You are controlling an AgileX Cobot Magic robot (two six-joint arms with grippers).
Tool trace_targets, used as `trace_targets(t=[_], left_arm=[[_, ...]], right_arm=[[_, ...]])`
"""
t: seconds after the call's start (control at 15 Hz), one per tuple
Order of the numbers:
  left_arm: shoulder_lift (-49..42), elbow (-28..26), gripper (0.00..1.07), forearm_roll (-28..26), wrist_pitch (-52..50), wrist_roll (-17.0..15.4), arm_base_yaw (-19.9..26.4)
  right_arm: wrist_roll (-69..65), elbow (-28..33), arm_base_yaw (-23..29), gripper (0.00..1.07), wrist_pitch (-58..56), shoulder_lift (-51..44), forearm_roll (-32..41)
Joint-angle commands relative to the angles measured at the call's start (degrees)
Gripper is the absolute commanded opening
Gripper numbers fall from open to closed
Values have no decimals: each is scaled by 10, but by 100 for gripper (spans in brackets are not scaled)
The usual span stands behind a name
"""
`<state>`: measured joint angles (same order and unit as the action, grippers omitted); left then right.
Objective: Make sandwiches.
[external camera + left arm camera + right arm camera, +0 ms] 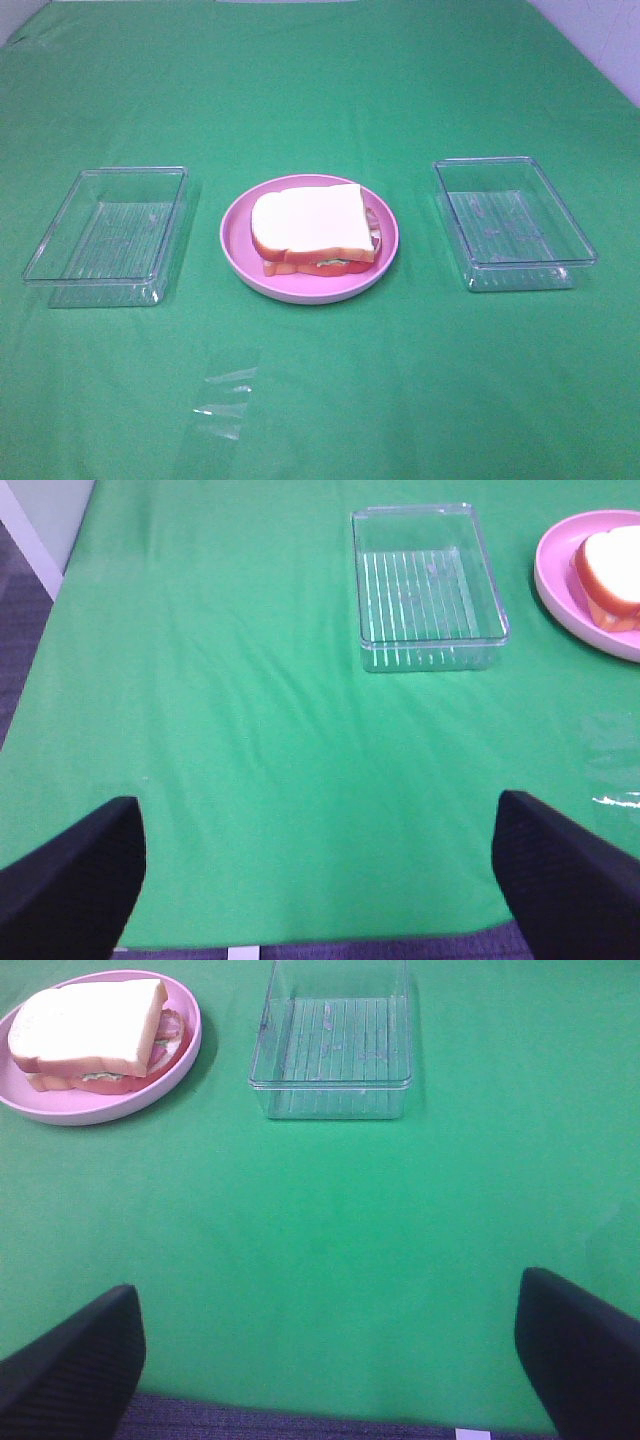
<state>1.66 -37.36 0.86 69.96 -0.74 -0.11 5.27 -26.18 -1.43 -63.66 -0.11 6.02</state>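
Sandwich [313, 228]: assembled, lying on the pink plate [240, 255], mid-table on the green cloth [320, 400].
Trays: left tray [105, 235] and right tray [512, 222] flank the plate, apart from it.
Left gripper [320, 865]: jaws spread wide, holding nothing, over the cloth.
Right gripper [330, 1350]: jaws spread wide, holding nothing.

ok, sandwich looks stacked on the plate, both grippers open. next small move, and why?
Probably none beyond keeping both arms parked clear: the sandwich sits assembled on the pink plate, both clear trays are empty, and both grippers stand open holding nothing.
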Motion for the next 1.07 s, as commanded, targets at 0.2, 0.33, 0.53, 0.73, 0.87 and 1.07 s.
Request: trace_targets(t=[0.2, 0.33, 0.53, 0.73, 0.87, 1.07], left_arm=[[-32, 45, 86, -28, -37, 3, 1], [-32, 80, 86, -29, -86, 3, 1], [-29, 78, 86, -16, -85, 3, 1], [-29, 78, 86, -17, -85, 2, 1], [-29, 78, 86, -17, -85, 2, 1], [-29, 78, 86, -17, -85, 1, 1]], right_arm=[[0, 2, -1, 96, 1, -14, 0], [0, 2, -1, 96, 2, -14, 1], [0, 2, -1, 96, 2, -12, 2], [0, 2, -1, 96, 2, -12, 2], [0, 2, 0, 96, 2, -12, 1], [0, 2, -1, 96, 2, -12, 1]])
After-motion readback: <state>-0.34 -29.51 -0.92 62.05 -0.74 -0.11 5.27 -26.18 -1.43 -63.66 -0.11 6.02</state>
